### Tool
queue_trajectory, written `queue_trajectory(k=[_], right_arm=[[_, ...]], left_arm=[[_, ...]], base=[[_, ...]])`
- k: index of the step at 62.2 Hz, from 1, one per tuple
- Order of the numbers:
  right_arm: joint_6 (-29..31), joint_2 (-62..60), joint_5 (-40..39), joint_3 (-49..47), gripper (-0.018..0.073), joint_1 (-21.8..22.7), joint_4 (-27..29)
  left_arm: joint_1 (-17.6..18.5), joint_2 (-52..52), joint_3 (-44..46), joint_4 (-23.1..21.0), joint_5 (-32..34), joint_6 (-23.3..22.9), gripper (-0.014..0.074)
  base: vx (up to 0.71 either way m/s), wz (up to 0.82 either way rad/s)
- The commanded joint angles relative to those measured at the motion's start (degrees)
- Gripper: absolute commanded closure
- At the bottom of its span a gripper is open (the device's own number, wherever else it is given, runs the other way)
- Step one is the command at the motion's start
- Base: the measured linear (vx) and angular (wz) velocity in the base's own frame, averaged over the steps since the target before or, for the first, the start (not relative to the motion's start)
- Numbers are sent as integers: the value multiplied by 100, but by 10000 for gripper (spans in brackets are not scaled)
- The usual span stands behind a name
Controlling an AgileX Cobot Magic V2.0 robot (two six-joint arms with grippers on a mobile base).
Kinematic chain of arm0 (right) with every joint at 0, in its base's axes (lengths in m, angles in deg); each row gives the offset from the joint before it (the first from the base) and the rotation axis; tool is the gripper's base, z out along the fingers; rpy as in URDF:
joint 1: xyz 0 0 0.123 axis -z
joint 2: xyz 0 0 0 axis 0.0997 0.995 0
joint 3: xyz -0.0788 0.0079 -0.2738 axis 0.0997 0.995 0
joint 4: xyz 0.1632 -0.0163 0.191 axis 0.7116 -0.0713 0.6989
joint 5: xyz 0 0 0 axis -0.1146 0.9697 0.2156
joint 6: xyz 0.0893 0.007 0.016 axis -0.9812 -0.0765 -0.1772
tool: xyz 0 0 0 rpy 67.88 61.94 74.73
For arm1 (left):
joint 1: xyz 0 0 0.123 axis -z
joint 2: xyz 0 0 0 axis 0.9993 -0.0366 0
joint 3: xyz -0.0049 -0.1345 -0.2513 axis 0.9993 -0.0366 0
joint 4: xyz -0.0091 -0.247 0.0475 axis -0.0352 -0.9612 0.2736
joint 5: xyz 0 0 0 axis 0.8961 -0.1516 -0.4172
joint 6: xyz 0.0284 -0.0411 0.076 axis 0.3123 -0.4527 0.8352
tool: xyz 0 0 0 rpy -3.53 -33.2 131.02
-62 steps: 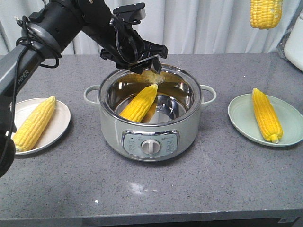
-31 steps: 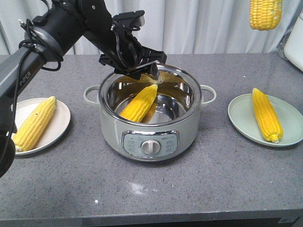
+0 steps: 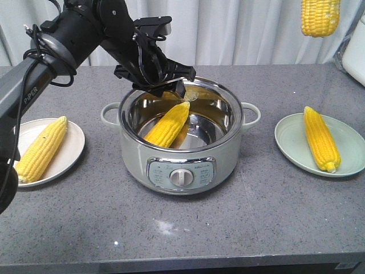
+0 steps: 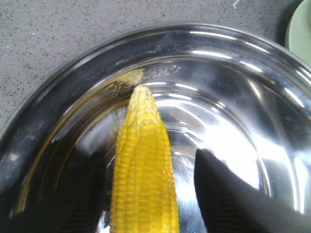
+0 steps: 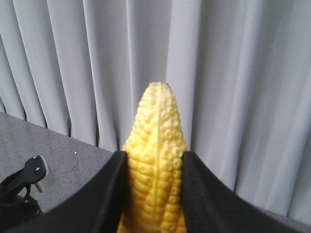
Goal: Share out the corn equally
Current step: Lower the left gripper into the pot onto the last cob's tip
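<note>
One corn cob [image 3: 167,125] leans inside the steel pot [image 3: 228,142], tip up toward the back rim. My left gripper [image 3: 173,87] hovers over the pot's back-left rim. In the left wrist view it [image 4: 147,156] stands open, its dark fingers [image 4: 73,194] on either side of that cob [image 4: 143,165] with gaps both ways. My right gripper [image 5: 154,155] is shut on a second cob [image 5: 155,160], which hangs high at the top right [image 3: 320,16]. Another cob [image 3: 41,148] lies on the white plate [image 3: 73,149], and one more [image 3: 321,138] on the green plate [image 3: 349,142].
The pot stands mid-table with side handles and a front knob [image 3: 181,177]. A white object [image 3: 356,54] sits at the right edge. Grey curtains hang behind the table. The left arm's cables [image 3: 45,51] trail over the left side.
My left gripper has shifted slightly left and down toward the pot's back rim, over the cob's tip. The cob held high on the right has stayed put.
</note>
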Motion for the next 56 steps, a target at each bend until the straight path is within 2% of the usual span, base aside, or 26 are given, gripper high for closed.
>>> queue_trajectory(k=[1, 24, 34, 56], right_arm=[[13, -174, -312, -177, 566, 34, 197], [-10, -174, -307, -177, 566, 34, 197], [-48, -174, -295, -177, 566, 34, 197], [-75, -174, -279, -177, 566, 34, 191]], left_arm=[[26, 365, 140, -257, 52, -12, 199], [181, 365, 140, -271, 52, -10, 199], [256, 365, 140, 120, 52, -29, 197], [257, 365, 140, 74, 52, -60, 145]], base=[[0, 0], [0, 0], [0, 0], [0, 0]])
